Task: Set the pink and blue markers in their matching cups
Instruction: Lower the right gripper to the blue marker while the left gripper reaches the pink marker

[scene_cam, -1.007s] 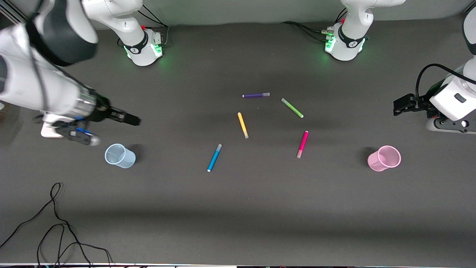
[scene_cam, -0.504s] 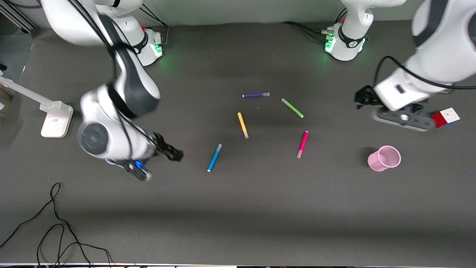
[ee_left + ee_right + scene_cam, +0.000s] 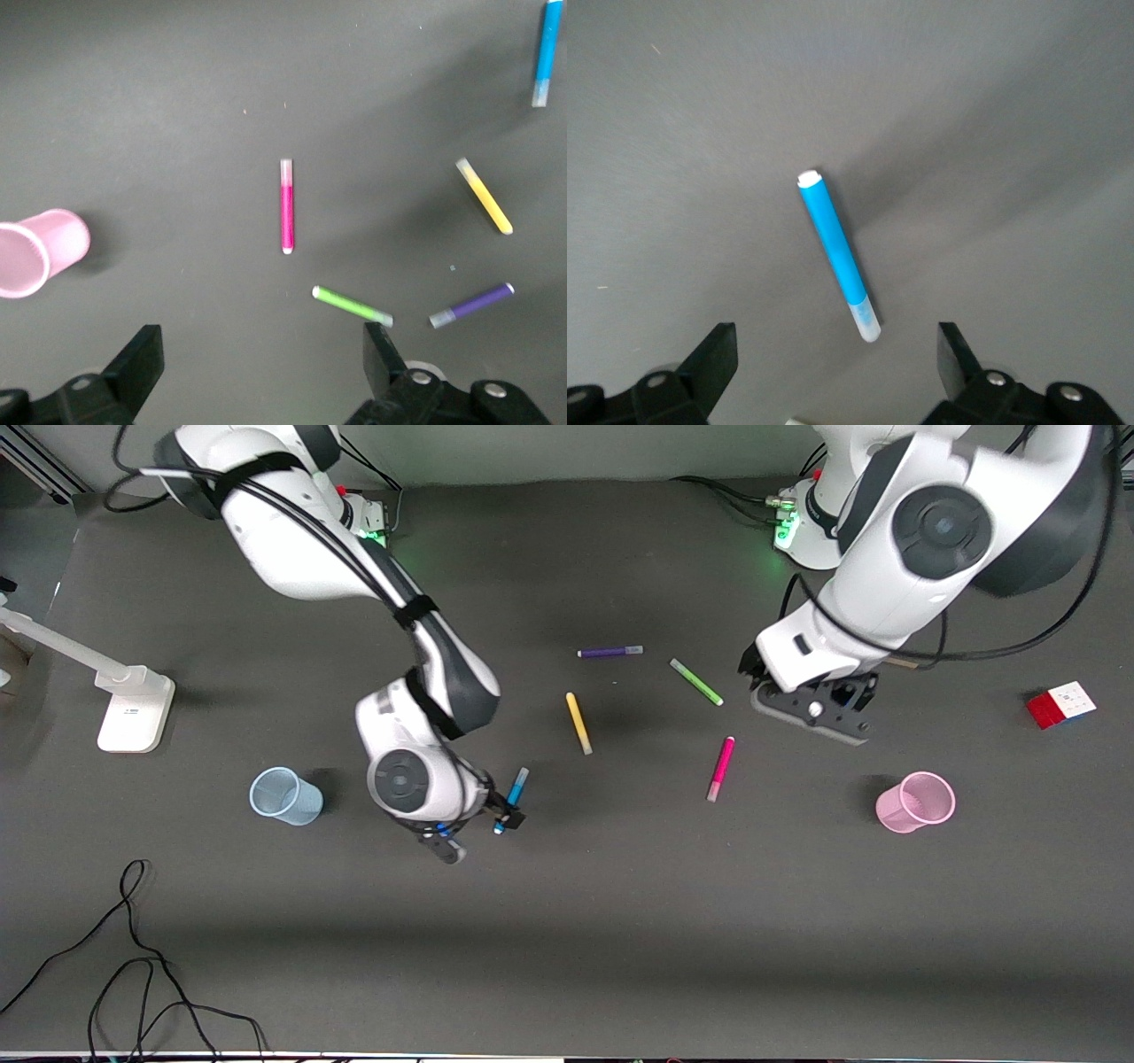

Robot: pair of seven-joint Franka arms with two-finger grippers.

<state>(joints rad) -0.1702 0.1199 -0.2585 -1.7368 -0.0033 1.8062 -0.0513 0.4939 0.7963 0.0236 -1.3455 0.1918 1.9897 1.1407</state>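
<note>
The right gripper [image 3: 496, 819], fingers spread, hangs over the slim blue marker [image 3: 511, 800], which lies flat, pale cap toward the bases. The left gripper [image 3: 811, 708], also spread, is above the table near the pink marker [image 3: 720, 769], lying likewise.

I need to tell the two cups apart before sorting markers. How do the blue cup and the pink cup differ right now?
The blue cup is pale blue; the pink cup is light pink. The blue cup stands toward the right arm's end of the table, the pink cup toward the left arm's end. The right gripper, open, is over the blue marker, not far from the blue cup. Both cups are upright, translucent and hold no marker.
</note>
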